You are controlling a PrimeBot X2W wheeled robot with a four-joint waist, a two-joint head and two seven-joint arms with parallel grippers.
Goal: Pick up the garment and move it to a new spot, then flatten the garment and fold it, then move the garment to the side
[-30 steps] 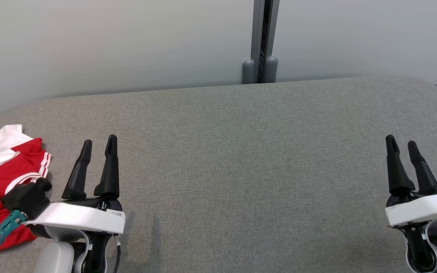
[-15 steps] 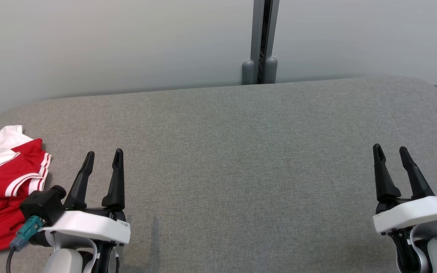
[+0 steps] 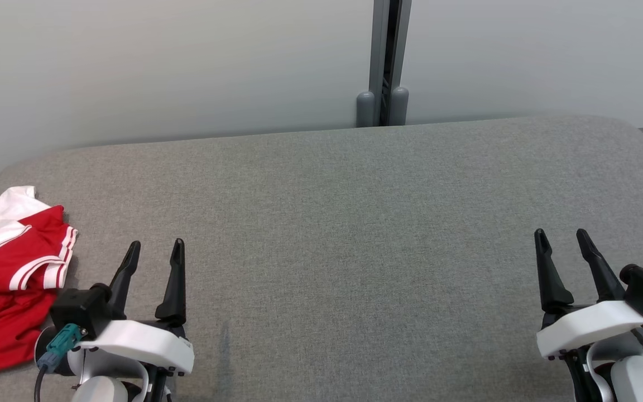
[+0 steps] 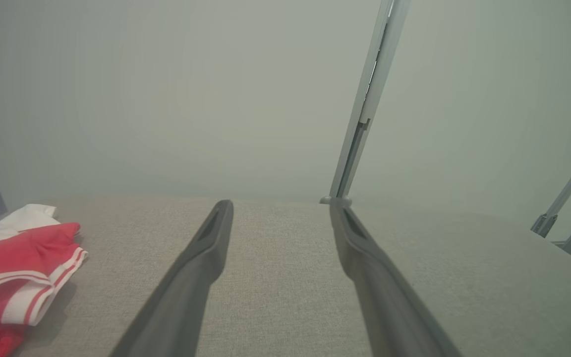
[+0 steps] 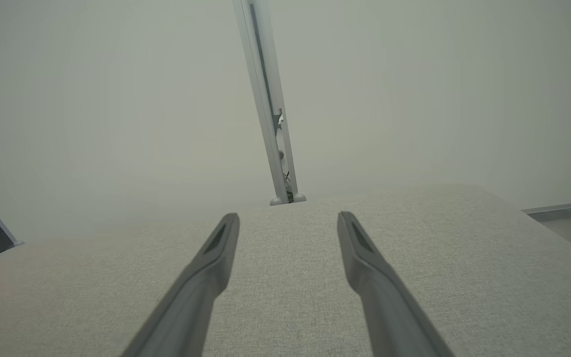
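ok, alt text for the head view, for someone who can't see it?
A red and white garment lies bunched at the far left edge of a grey fabric-covered table, with nothing touching it. The left tool and right tool are open and empty at the lower corners, fingers pointing toward a pale wall.

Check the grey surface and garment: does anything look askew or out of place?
The red and white garment stands out: it lies rumpled in uneven layers at the left end of the grey padded surface, cut off by the head view's edge. The left gripper and right gripper are open and empty. Nothing looks spilled or damaged.
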